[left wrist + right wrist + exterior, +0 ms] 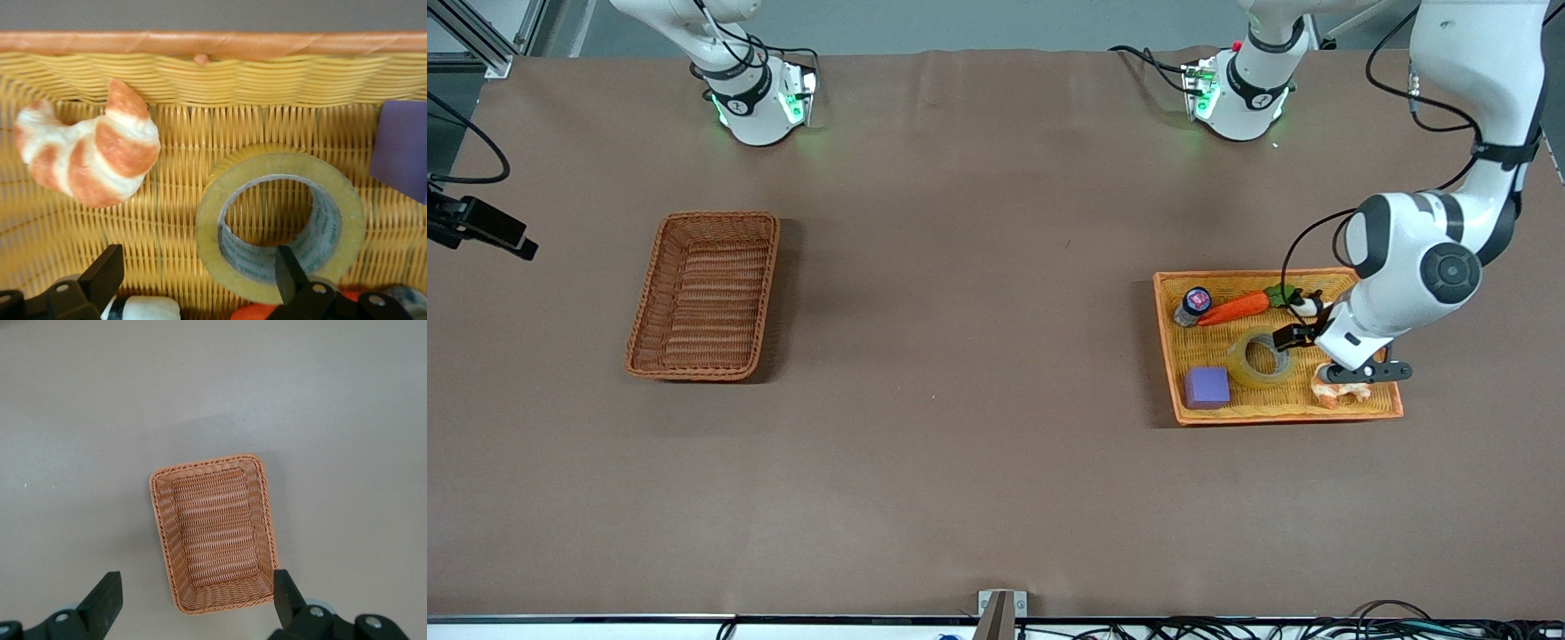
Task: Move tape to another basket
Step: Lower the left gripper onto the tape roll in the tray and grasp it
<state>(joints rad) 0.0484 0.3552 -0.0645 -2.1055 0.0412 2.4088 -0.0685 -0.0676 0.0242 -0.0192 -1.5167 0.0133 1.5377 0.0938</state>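
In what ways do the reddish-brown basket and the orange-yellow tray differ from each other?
The basket is reddish-brown and narrow; the tray is bright orange-yellow and wider. The basket holds nothing, while the tray holds the tape, a purple cube, a carrot and a croissant. The basket lies toward the right arm's end of the table, the tray toward the left arm's. Both are woven and rectangular.

You are looking at a broad worktop [960, 444] covered edge to edge by a matte brown sheet, faintly creased along the edge where the bases stand. Above that edge runs a band of pale grey-blue floor or wall [978, 22], with an aluminium frame post [480, 36] in one corner. Along the edge nearest the front camera, a tangle of black cables [1272, 629] lies beside a small metal bracket [1001, 609]. The light is even and soft.
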